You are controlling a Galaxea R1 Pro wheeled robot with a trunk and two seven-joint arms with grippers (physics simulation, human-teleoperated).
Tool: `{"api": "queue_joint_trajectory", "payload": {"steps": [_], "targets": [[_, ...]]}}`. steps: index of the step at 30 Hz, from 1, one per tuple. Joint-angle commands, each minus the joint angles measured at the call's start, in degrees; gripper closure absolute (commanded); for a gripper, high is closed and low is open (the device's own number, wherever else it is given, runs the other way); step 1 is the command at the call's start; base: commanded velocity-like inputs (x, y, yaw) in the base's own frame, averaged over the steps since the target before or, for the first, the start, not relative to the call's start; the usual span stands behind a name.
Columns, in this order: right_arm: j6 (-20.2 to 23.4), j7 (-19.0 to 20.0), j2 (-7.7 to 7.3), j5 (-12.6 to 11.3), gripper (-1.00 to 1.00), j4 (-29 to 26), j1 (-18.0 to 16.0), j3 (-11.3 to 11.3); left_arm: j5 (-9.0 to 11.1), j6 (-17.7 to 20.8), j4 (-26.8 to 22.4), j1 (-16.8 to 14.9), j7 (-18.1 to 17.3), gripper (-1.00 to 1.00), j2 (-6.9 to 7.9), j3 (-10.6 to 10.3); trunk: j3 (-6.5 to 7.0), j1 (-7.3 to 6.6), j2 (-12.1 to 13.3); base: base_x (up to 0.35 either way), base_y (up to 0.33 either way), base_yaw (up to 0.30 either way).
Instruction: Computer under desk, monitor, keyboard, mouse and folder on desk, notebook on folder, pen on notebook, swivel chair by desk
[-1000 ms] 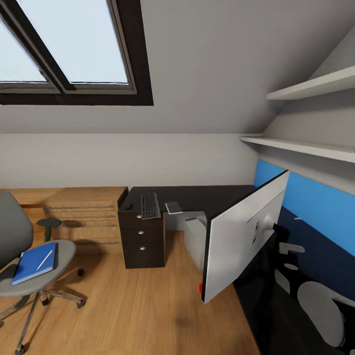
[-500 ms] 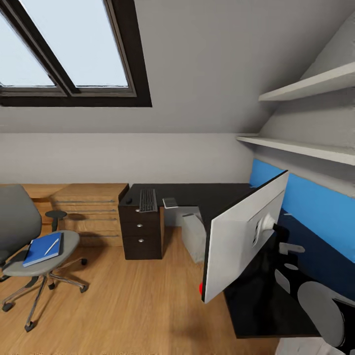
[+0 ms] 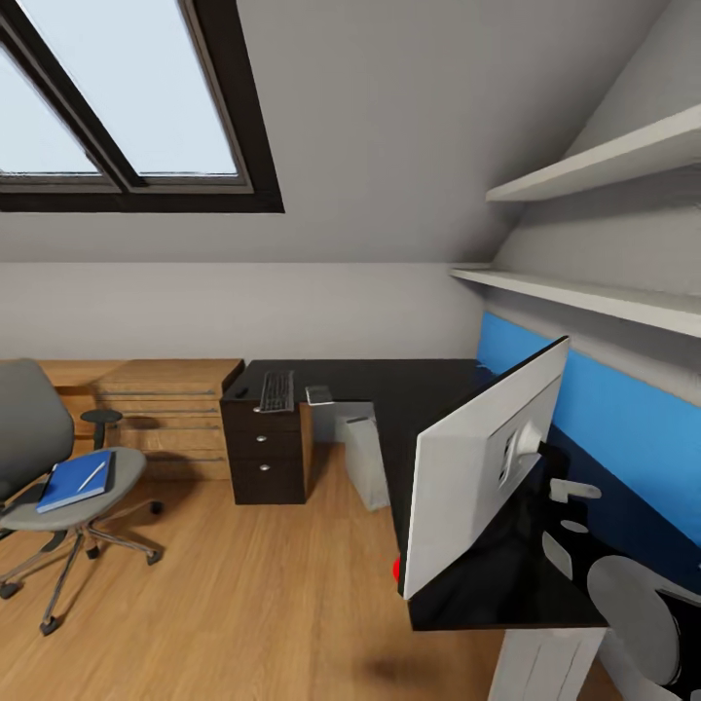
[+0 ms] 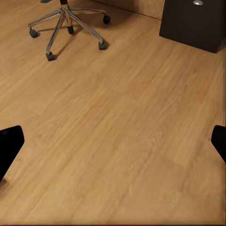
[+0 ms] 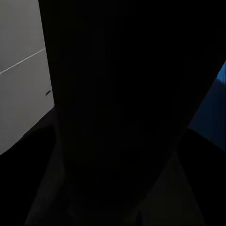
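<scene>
the monitor is held tilted above the desk's near end, silver back showing, its long side running away along the desk. the left gripper hangs over bare floor, its dark fingertips spread wide, the swivel chair's chrome base beyond it. the right gripper holds the monitor; its view is nearly black. the blue folder lies on the chair seat with the pen slanted across it. the computer sits under the desk. the keyboard lies lengthwise at the desk's far left corner, above the drawer unit.
</scene>
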Motion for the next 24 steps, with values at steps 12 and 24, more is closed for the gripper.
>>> {"api": "queue_joint_trajectory", "payload": {"steps": [12, 24], "targets": [[-0.3, -0.2, 0.24, -0.1, 1.00, 0.2, 0.0, -0.3, 0.3, -0.3, -0.2, 0.0, 0.0, -1.00, 0.25, 0.3, -0.08, 0.01, 0.0, 0.110, -0.154, 0.000], [-0.3, -0.2, 0.50, -0.1, 1.00, 0.2, 0.0, -0.3, 0.3, -0.3, -0.1, 0.0, 0.0, -1.00, 0.26, 0.5, -0.08, 0.01, 0.0, 0.031, -0.001, 0.000]]}}
